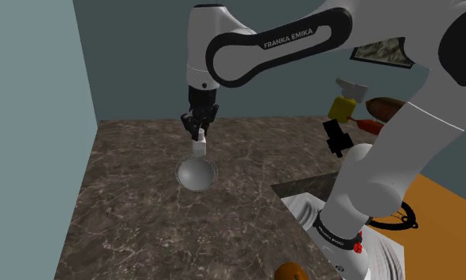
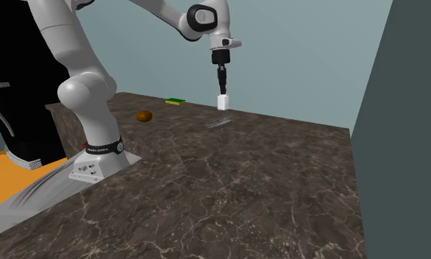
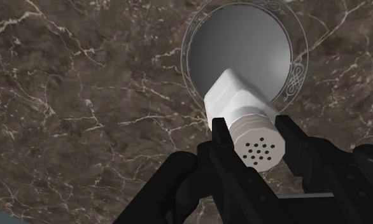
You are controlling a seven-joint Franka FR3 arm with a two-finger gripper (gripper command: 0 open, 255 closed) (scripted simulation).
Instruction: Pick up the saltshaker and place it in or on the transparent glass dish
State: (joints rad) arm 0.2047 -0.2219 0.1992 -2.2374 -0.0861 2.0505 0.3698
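A small white saltshaker with a perforated top hangs in the air, clasped by my black gripper, which is shut on it. Directly beneath it lies the round glass dish, grey inside with a patterned rim, flat on the dark marble counter. In the second exterior view the saltshaker is held by the gripper a short way above the dish. The shaker's body tilts toward the dish in the wrist view and does not touch it.
The dark marble counter stretches toward the teal wall. A brown round object and a green-yellow sponge lie near the back wall. A yellow spray bottle and other items stand behind the arm. The stand sits at the counter's edge.
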